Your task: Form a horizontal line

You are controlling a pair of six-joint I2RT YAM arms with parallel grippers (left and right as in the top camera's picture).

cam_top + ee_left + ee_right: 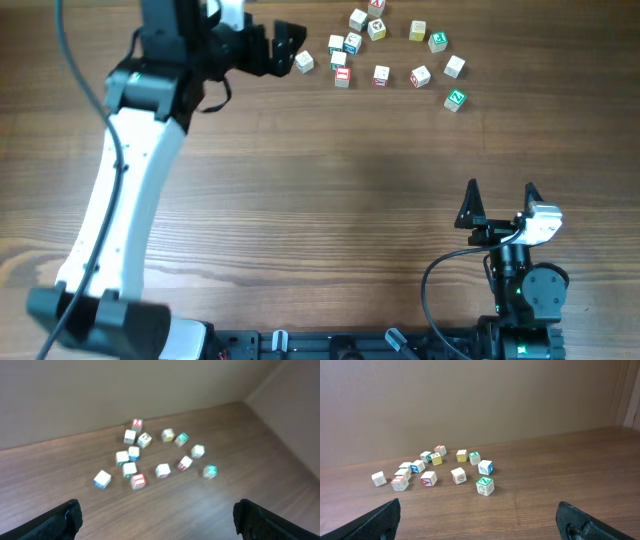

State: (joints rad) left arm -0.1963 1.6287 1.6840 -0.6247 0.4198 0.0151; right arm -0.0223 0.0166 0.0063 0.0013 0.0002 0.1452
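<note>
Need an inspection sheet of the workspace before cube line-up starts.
Surface: wooden table, brown grain.
Job's things: letter cubes scattered loose at the far edge; no joined row of three seen.
Clutter: nothing seen.
Grippers: left gripper jaws open, high above the table, holding nothing; right gripper jaws open, at the near edge, holding nothing.
Cables: black cable beside the left arm; black loop by the right arm.
Surroundings: plain wall behind the table.
</note>
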